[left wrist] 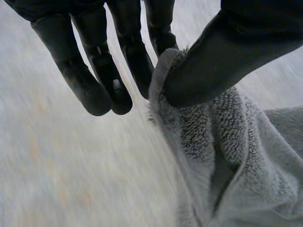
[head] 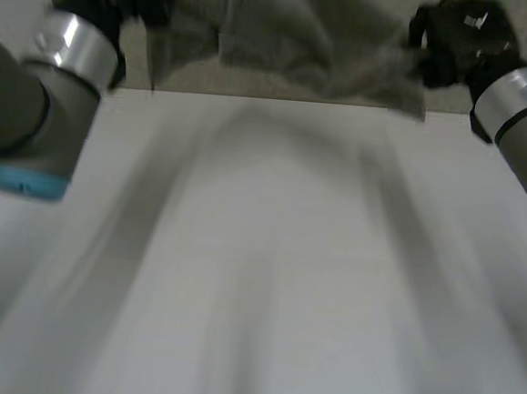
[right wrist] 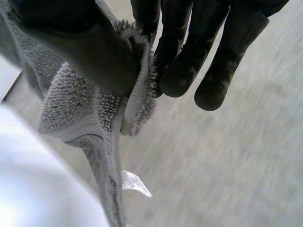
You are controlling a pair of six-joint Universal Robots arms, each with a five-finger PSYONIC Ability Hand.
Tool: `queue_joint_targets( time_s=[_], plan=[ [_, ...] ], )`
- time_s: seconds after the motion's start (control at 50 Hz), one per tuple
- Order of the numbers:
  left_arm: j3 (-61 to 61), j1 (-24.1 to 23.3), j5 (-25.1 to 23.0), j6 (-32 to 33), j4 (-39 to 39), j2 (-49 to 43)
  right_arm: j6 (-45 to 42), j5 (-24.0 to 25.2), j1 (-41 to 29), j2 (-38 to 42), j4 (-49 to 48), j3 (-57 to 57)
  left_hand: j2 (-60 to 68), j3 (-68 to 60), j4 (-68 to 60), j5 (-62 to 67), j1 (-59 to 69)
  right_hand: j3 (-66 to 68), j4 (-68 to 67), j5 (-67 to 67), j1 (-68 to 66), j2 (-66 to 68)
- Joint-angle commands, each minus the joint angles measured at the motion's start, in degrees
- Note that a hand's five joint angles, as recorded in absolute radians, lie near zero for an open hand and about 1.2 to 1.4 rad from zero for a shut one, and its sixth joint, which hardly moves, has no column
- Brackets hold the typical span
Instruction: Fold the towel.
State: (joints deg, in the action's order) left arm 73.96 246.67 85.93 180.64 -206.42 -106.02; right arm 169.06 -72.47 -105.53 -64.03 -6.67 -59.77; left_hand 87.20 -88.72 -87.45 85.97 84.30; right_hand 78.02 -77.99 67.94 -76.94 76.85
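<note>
The towel (head: 294,35) is grey, thick and looped like terry cloth, with a flatter woven band along its hem. In the head view it is held up between the two hands at the far side of the white surface (head: 257,279). It sags and bunches into soft folds in the middle, and its lower edge hangs about level with the surface's far edge.

The left hand (head: 137,4) has one upper corner. In the left wrist view its thumb (left wrist: 227,56) presses the rolled hem against one finger, while the other fingers (left wrist: 90,85) hang straight and free beside the cloth. The towel drops away below the thumb in a deep fold.

The right hand (head: 458,39) has the opposite corner. In the right wrist view its thumb (right wrist: 80,47) clamps the hem against a finger, the remaining fingers (right wrist: 218,80) reaching past the cloth without touching it.

A small white tag (right wrist: 135,183) sticks out from the towel's edge below the right hand. No writing on it can be read.
</note>
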Motion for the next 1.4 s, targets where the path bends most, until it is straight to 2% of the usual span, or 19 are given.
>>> queue_joint_targets(
  time_s=[0.02, 0.3, 0.48, 0.56, 0.66, 0.74, 0.88, 0.98, 1.02, 1.1, 1.14, 1.18, 1.3, 1.4],
  plan=[
    [11.5, -0.3, -0.1, 1.0, 2.7, -0.6, -9.7, -0.4, 1.0, 6.5, 10.8, 2.5, -7.2, 8.7, 7.4, -16.0, -4.3, 2.0, -2.0, 2.1, -3.1, 3.2],
    [15.9, 0.0, -0.1, 1.7, 2.9, 3.2, -9.8, -3.7, 4.6, 5.8, 12.5, 2.3, -7.2, 8.7, 7.4, -16.0, -4.3, 2.0, -2.0, 2.1, -3.1, 3.2],
    [18.3, -0.8, -0.3, 0.5, 2.6, 12.8, -7.1, -4.0, 6.5, 0.6, 13.2, 2.6, -7.2, 8.7, 7.4, -16.0, -4.3, 2.0, -2.0, 2.1, -3.1, 3.2],
    [18.7, -1.4, -1.1, -0.9, 2.8, 13.9, -7.0, -3.9, 7.6, 0.7, 13.3, 2.8, -7.2, 8.7, 7.4, -16.0, -4.3, 2.0, -2.0, 2.1, -3.1, 3.2],
    [20.4, -2.5, -2.0, -1.8, 2.6, 12.8, -7.5, -3.9, 7.0, 4.5, 13.9, 4.5, -7.2, 8.7, 7.4, -16.0, -4.3, 2.0, -2.0, 2.1, -3.1, 3.2],
    [21.1, -2.7, -1.8, -1.4, 2.8, 7.3, -8.8, -4.3, 5.8, 9.6, 15.1, 5.4, -7.2, 8.7, 7.4, -16.0, -4.3, 2.0, -2.0, 2.1, -3.1, 3.2],
    [21.3, -3.0, -1.8, -1.9, 3.7, 4.6, -12.3, -4.7, 5.3, 11.2, 16.7, 4.7, -7.2, 8.7, 7.4, -16.0, -4.3, 2.0, -2.0, 2.1, -3.1, 3.2],
    [21.3, -3.2, -1.8, -2.1, 3.8, 6.4, -12.3, -4.0, 5.7, 7.2, 16.8, 2.5, -7.2, 8.7, 7.4, -16.0, -4.3, 2.0, -2.0, 2.1, -3.1, 3.2],
    [21.5, -3.3, -1.8, -2.2, 4.0, 10.1, -12.6, -3.7, 6.0, 1.5, 17.0, 0.8, -7.2, 8.7, 7.4, -16.0, -4.3, 2.0, -2.0, 2.1, -3.1, 3.2],
    [22.0, -3.3, -1.8, -2.2, 4.0, 13.5, -12.8, -2.9, 6.5, -3.6, 18.9, 0.1, -7.2, 8.7, 7.4, -16.0, -4.3, 2.0, -2.0, 2.1, -3.1, 3.2],
    [22.4, -3.3, -1.8, -2.4, 4.0, 15.1, -12.9, -1.8, 7.5, -5.3, 20.9, 0.1, -7.2, 8.7, 7.4, -16.0, -4.3, 2.0, -2.0, 2.1, -3.1, 3.2],
    [22.6, -3.2, -1.8, -3.2, 4.0, 18.4, -12.8, 1.3, 10.5, -7.4, 24.6, 0.4, -7.2, 8.7, 7.4, -16.0, -4.3, 2.0, -2.0, 2.1, -3.1, 3.2],
    [22.6, -2.9, -2.0, -5.1, 4.4, 20.0, -12.7, 5.8, 12.5, -8.8, 27.1, 0.6, -7.2, 8.7, 7.4, -16.0, -4.3, 2.0, -2.0, 2.1, -3.1, 3.2],
    [22.5, -2.7, -2.1, -5.1, 4.4, 17.2, -12.8, 5.3, 11.1, -5.3, 27.1, 0.9, -7.2, 8.7, 7.4, -16.0, -4.3, 2.0, -2.0, 2.1, -3.1, 3.2]
  ],
)
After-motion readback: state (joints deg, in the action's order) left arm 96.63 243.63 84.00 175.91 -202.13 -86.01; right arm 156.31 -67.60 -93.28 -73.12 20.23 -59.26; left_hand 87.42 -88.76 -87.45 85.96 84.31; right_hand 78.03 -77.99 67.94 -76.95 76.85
